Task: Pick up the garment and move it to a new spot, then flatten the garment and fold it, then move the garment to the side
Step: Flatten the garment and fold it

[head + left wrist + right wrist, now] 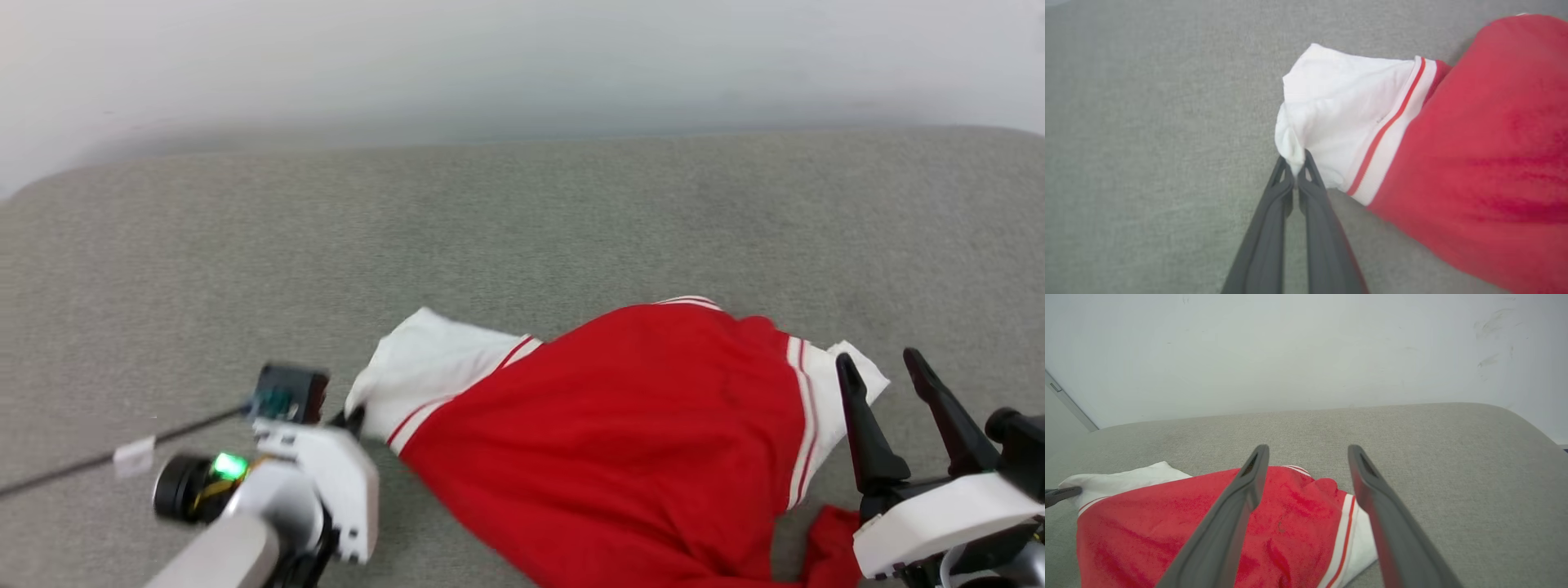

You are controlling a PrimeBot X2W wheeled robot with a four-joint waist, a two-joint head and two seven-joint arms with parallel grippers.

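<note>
The garment (620,433) lies spread on the grey cushioned surface, red body up, with white red-striped sleeves at each side. In the left wrist view my left gripper (1295,165) is shut on a pinch of the left white sleeve (1339,114); in the head view it (353,418) sits at that sleeve's edge. My right gripper (886,363) stands open over the right sleeve (820,408), fingers apart with nothing between them. In the right wrist view the right gripper (1308,451) hovers above the garment (1167,522) and its right sleeve (1361,543).
A grey fabric surface (522,220) stretches to a pale wall (522,57) behind. A dark cable with a white tag (135,455) runs off to the left of my left wrist.
</note>
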